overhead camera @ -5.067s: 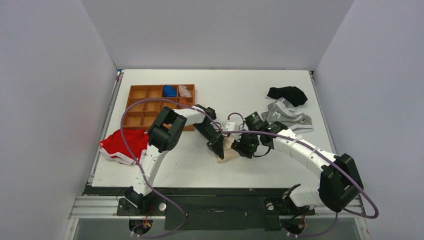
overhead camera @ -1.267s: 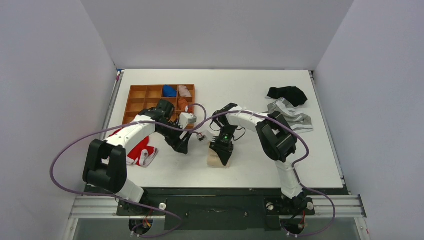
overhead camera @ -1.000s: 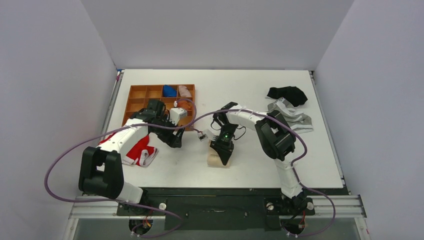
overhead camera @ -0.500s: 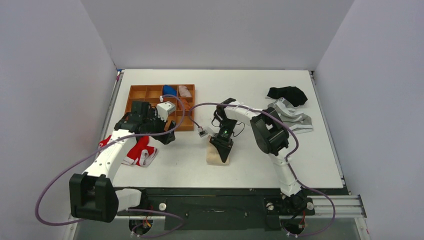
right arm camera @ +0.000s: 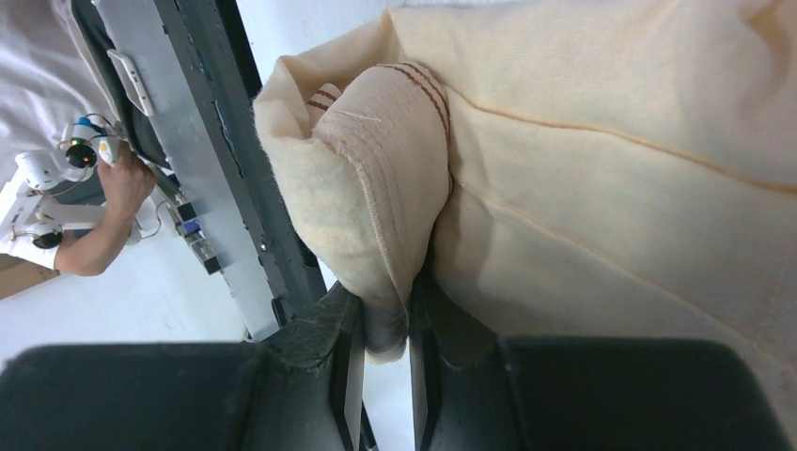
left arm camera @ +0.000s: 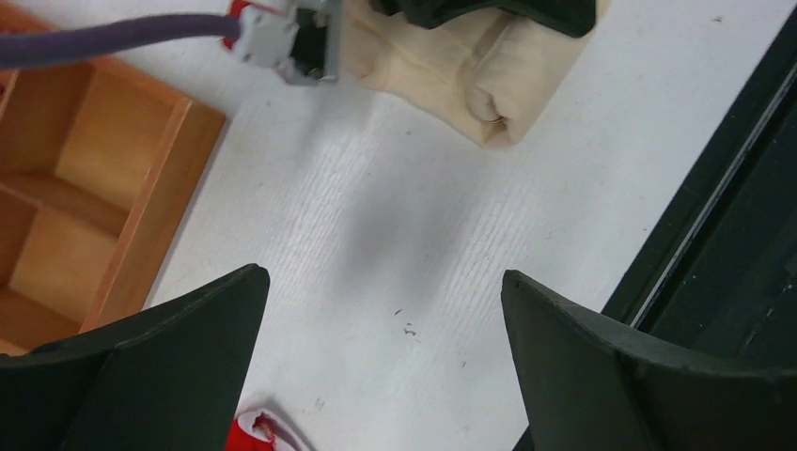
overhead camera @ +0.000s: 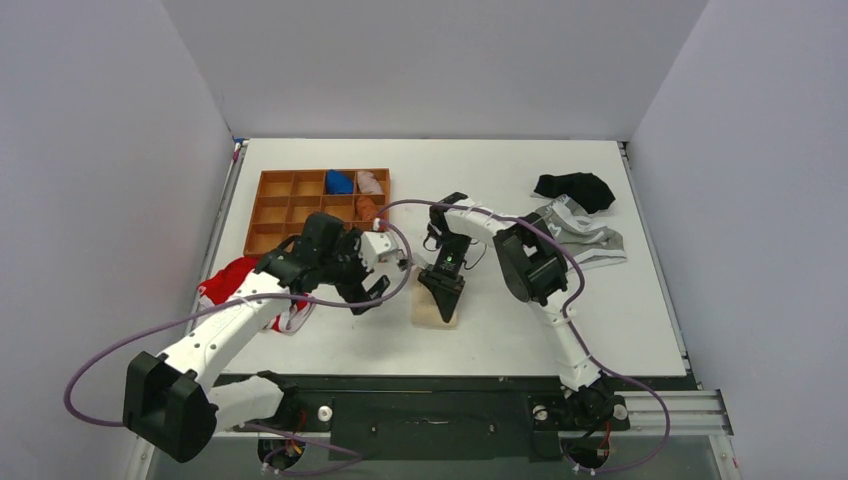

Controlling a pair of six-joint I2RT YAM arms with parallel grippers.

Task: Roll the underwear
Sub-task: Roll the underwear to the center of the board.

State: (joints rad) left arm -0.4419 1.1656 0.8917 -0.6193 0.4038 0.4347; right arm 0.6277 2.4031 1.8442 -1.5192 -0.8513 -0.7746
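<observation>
The underwear point(overhead camera: 432, 313), a cream folded bundle, lies near the table's front middle. My right gripper point(overhead camera: 445, 290) comes down onto its near end and is shut on a thick fold of the underwear point(right arm camera: 601, 178); the cloth is pinched between the fingertips of the right gripper point(right arm camera: 385, 324). My left gripper point(overhead camera: 372, 290) hovers open just left of the bundle, apart from it. In the left wrist view the left gripper point(left arm camera: 385, 282) has only bare table between its wide jaws. The rolled end of the underwear point(left arm camera: 475, 70) lies ahead of it.
An orange compartment tray point(overhead camera: 290, 212) stands at the back left with small blue and pink items in it, and its corner point(left arm camera: 103, 178) shows beside the left gripper. A red garment point(overhead camera: 238, 282) lies under the left arm. Grey point(overhead camera: 588, 238) and black point(overhead camera: 575, 188) garments lie at the right.
My left arm has swung from beside the tray rightward toward the underwear, and its jaws have opened wider. The right gripper has come down and closed on the cloth.
</observation>
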